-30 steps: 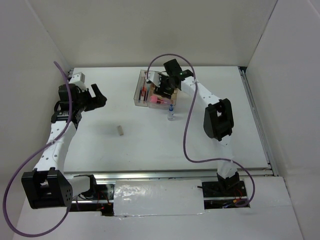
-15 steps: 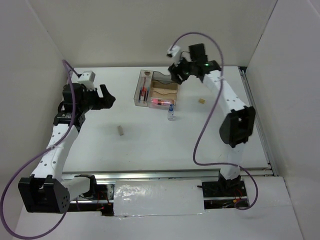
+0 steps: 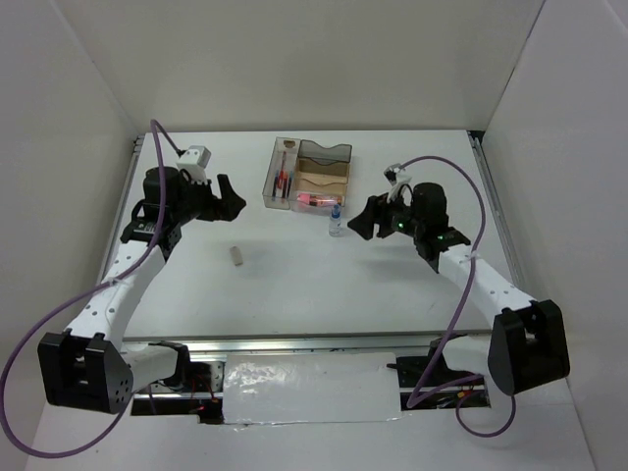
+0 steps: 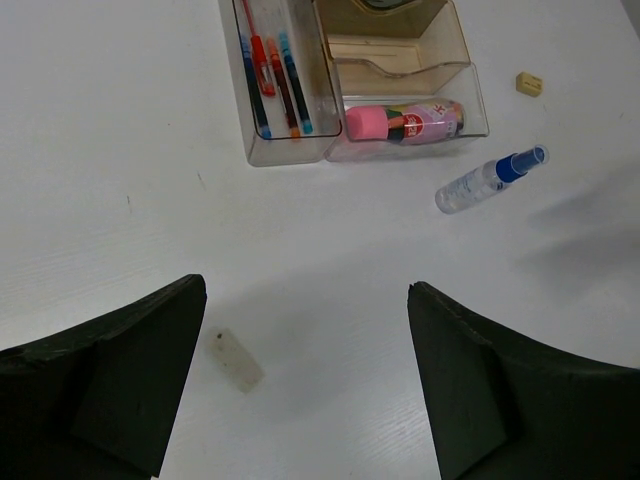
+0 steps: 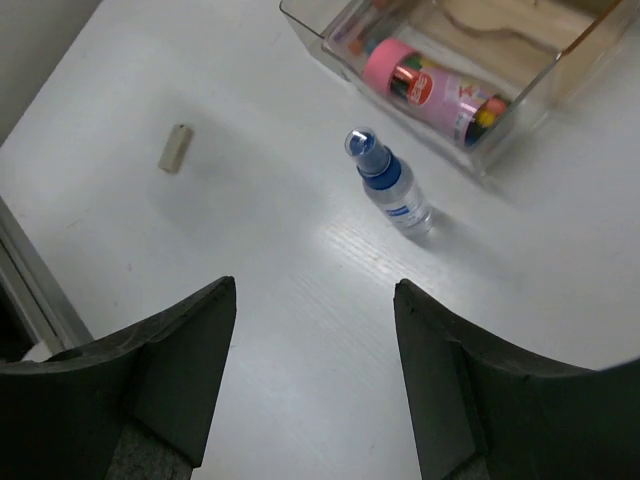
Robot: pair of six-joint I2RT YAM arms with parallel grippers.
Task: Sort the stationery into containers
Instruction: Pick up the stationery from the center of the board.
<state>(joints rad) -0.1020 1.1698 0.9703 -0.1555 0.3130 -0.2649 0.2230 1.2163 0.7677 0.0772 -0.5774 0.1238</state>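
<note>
The pens (image 4: 272,75) lie in the tray's (image 4: 285,152) narrow compartment, with the pink tube (image 4: 402,122) in the nearest wide one. The bottle (image 3: 337,221) sits on the table (image 3: 294,285) just before the tray, seemingly upright. One block (image 3: 236,256) lies apart, nearer the left arm. The other (image 4: 529,83) is right of the tray, and in the top view the right arm probably hides it. The left gripper (image 3: 228,201) hangs over bare table with its jaws spread wide and nothing between them. The right gripper (image 3: 361,221), just beside the bottle, is likewise wide apart and empty.
</note>
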